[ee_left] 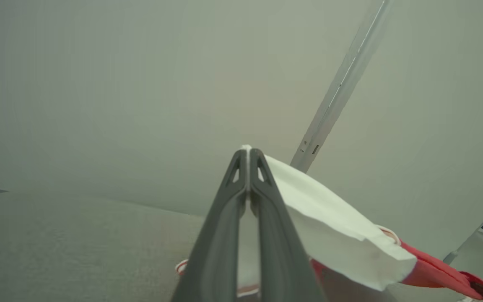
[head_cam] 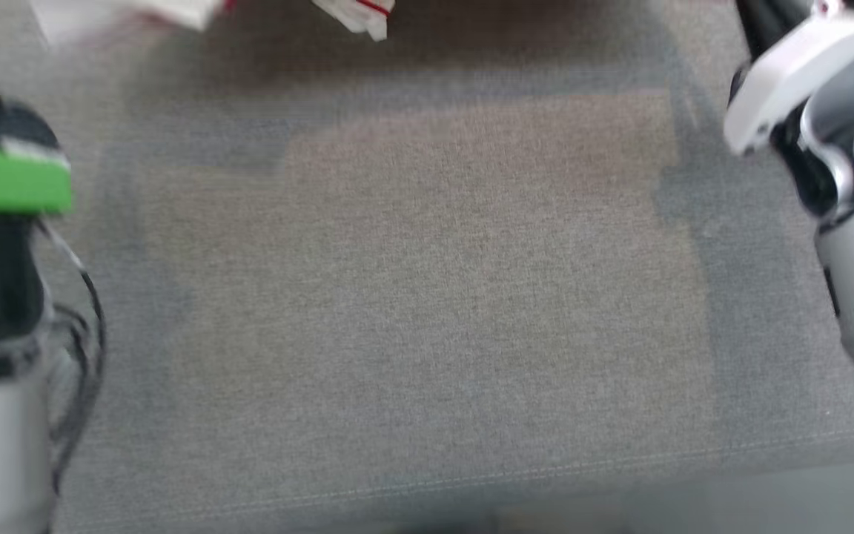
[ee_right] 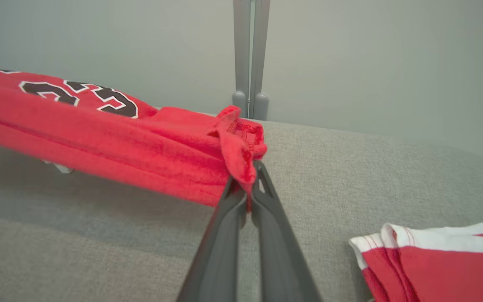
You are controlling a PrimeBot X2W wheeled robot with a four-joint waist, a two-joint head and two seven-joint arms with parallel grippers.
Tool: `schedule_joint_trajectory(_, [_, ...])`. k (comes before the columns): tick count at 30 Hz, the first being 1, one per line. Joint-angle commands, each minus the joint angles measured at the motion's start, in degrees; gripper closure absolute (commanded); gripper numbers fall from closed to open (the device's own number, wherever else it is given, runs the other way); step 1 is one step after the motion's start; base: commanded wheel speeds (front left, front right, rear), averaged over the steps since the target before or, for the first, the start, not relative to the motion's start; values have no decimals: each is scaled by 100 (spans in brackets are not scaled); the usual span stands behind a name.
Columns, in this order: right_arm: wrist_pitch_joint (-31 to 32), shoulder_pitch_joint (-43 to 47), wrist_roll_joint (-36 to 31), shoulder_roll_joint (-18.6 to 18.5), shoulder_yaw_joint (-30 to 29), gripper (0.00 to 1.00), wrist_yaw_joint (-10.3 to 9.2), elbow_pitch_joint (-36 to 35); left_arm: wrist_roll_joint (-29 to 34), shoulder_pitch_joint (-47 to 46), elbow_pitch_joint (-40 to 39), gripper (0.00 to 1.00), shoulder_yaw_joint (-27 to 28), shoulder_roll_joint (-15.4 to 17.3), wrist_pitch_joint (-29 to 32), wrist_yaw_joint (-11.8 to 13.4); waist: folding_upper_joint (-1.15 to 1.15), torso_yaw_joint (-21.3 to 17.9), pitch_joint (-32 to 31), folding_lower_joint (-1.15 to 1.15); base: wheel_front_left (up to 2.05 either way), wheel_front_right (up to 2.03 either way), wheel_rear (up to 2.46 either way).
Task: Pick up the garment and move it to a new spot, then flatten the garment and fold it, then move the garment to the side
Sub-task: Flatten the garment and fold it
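Left claw (ee_left: 247, 153) was seen fully closed, with a white, red-trimmed part of the garment (ee_left: 333, 226) pinched between its tips. Right claw (ee_right: 245, 172) was likewise shut tight, and a red hem corner was gripped in it. The garment, a red jersey with black, white-edged numerals, was held stretched above the grey fabric-covered table (ee_right: 350, 167). A folded red-and-white cloth (ee_right: 430, 256) was laid flat on the table, near the right claw. Behind, a grey upright post (ee_right: 250, 54) was set against a plain wall.
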Motion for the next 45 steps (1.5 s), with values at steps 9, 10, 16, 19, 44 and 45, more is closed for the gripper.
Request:
schedule_joint_trajectory(9, [1019, 1601, 121, -33, -142, 100, -10, -587, -178, 2266, -230, 100, -13, -555, -300, 404, 0, 387, -1098, 0, 0, 0, 0])
schedule_joint_trajectory(10, [1129, 1743, 109, -33, -173, 100, -10, -657, -138, 2441, -193, 100, -41, -572, -343, 418, 0, 409, -1167, 0, 0, 0, 0])
schedule_joint_trajectory(16, [2001, 2676, 103, -22, -328, 100, -10, -1061, 12, 3243, 133, 100, -208, -738, -523, 530, 0, 517, -1584, 0, 0, 0, 0])
schedule_joint_trajectory(19, [2395, 3087, 49, 8, -464, 100, -10, -1258, -18, 3573, 225, 100, -259, -798, -491, 609, 0, 548, -1777, 0, 0, 0, 0])
schedule_joint_trajectory(44, [4171, 5468, -102, 451, -1351, 100, -10, -3056, 62, 5107, -29, 100, -1016, -546, 638, 978, 0, 604, -2416, 0, 0, 0, 0])
schedule_joint_trajectory(45, [4157, 5480, -101, 488, -1387, 100, -10, -3067, 37, 5121, -100, 100, -1014, -559, 662, 983, 0, 597, -2416, 0, 0, 0, 0])
